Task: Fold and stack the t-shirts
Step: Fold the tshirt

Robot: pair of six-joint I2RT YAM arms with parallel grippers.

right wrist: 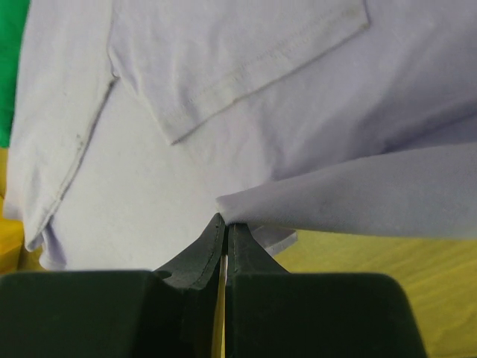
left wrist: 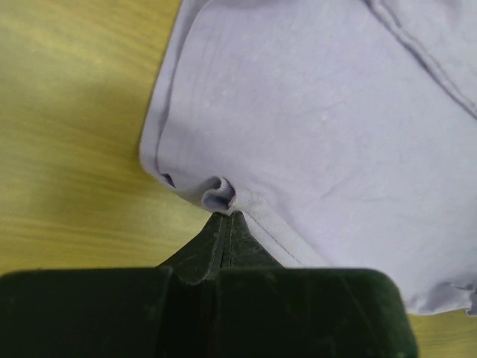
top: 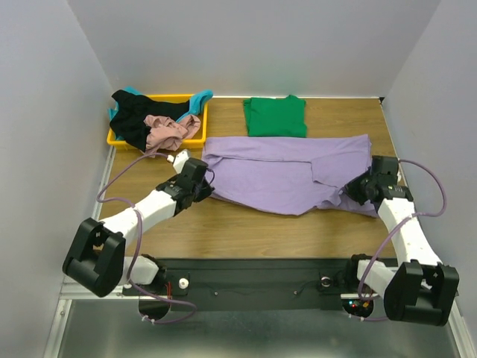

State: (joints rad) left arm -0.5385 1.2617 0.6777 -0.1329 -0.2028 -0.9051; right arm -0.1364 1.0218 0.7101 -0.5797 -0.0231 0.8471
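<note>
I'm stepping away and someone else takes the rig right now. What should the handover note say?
Grips: left tool shut on the purple t-shirt at its left edge; right tool shut on a fold at its right near corner.
The purple t-shirt lies partly folded in the middle; the green t-shirt sits folded behind it.
The black t-shirt, pink t-shirt and teal t-shirt are heaped in the yellow tray, back left.
Done: green folded. Left: finish purple, stack it, fold the other three.
</note>
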